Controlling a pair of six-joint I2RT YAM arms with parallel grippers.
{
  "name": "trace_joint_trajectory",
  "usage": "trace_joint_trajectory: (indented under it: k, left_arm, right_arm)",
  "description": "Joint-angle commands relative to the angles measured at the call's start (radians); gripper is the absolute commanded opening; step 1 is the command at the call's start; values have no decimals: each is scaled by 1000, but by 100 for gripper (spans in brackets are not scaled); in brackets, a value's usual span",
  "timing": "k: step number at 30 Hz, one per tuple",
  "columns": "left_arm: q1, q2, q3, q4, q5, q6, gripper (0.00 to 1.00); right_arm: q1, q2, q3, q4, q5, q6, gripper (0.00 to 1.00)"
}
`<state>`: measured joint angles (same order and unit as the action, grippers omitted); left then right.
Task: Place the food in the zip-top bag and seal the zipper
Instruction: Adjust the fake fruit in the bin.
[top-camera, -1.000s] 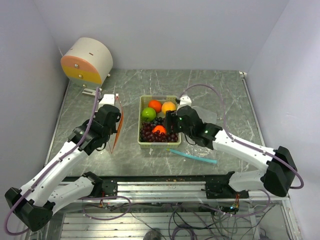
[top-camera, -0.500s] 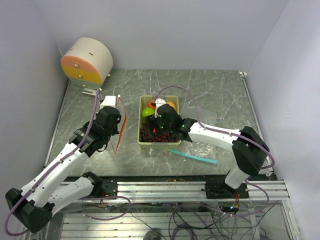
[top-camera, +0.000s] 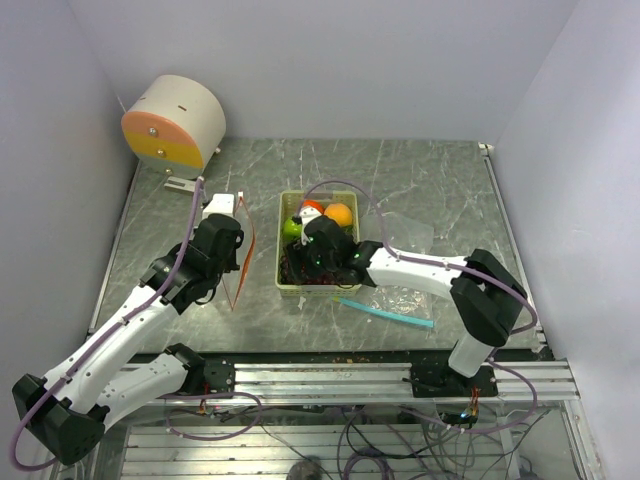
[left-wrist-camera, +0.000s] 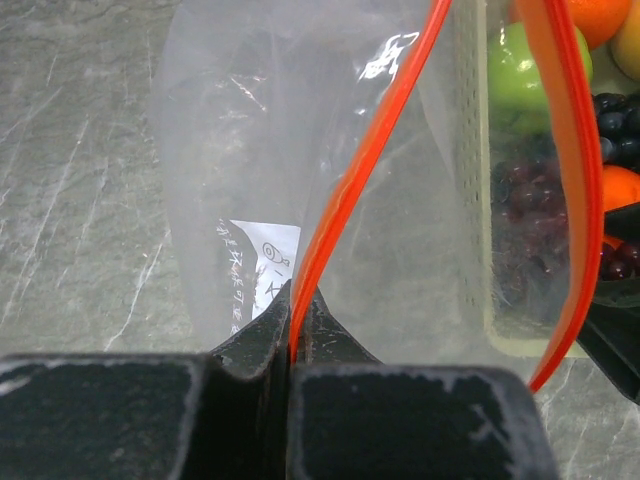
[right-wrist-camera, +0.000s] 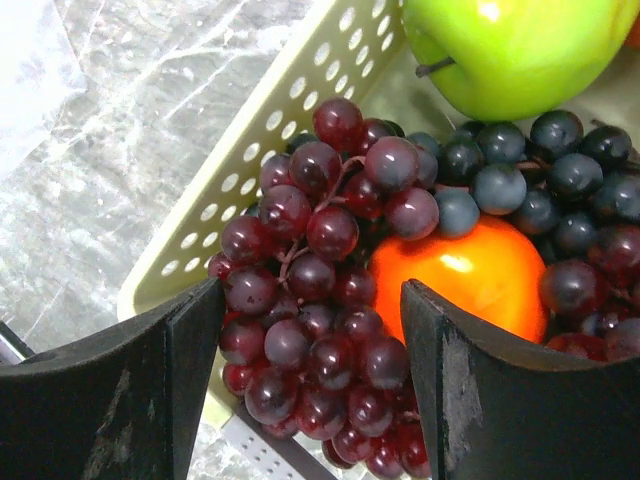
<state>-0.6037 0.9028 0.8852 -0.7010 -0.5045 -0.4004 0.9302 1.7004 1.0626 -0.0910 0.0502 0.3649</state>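
The clear zip-top bag (left-wrist-camera: 250, 150) hangs upright left of the basket, its mouth open in a loop. My left gripper (left-wrist-camera: 293, 335) is shut on the red-orange zipper strip (left-wrist-camera: 375, 150); both also show from above, the gripper (top-camera: 228, 255) and the strip (top-camera: 246, 250). My right gripper (right-wrist-camera: 310, 380) is open, low in the basket (right-wrist-camera: 270, 150), its fingers on either side of a bunch of dark red grapes (right-wrist-camera: 320, 300). An orange fruit (right-wrist-camera: 465, 275), darker grapes (right-wrist-camera: 540, 180) and a green apple (right-wrist-camera: 510, 45) lie beside it. From above, my right gripper (top-camera: 310, 262) covers the basket's front.
The pale basket (top-camera: 283, 245) stands mid-table with an orange fruit (top-camera: 338, 214) at its back. A teal strip (top-camera: 385, 313) lies on the table in front of it, and clear plastic (top-camera: 405, 232) to its right. A beige and orange drum (top-camera: 175, 122) sits back left.
My right gripper has swung left from the basket's right side and come down over the grapes at the basket's front left. My left gripper has kept hold of the bag, which opened slightly.
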Motion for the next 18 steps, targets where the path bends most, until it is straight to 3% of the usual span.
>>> trace_joint_trajectory:
  k: [1,3,5,6,9,10,18]
  left_arm:
    - [4,-2,16,20,12,5,7]
    - [4,-5,16,18,12,5,7]
    - [4,-6,19,16,10,3,7]
    - [4,-5,20,14,9,3,7]
    - [4,-9,25,8,3,4,7]
    - [4,-9,26,8,1,5,7]
    - [5,-14,26,11,3,2,7]
  right_arm:
    - [5,62,1,-48,-4,-18,71]
    - [6,77,3,-47,-15,-20,69]
    - [7,84,6,-48,-15,-20,59]
    - [7,83,9,-50,-7,-21,49]
    - [8,74,26,-67,21,-18,6]
    - [7,69,34,-75,30,-19,0]
    - [7,-93,75,-56,112,5,0]
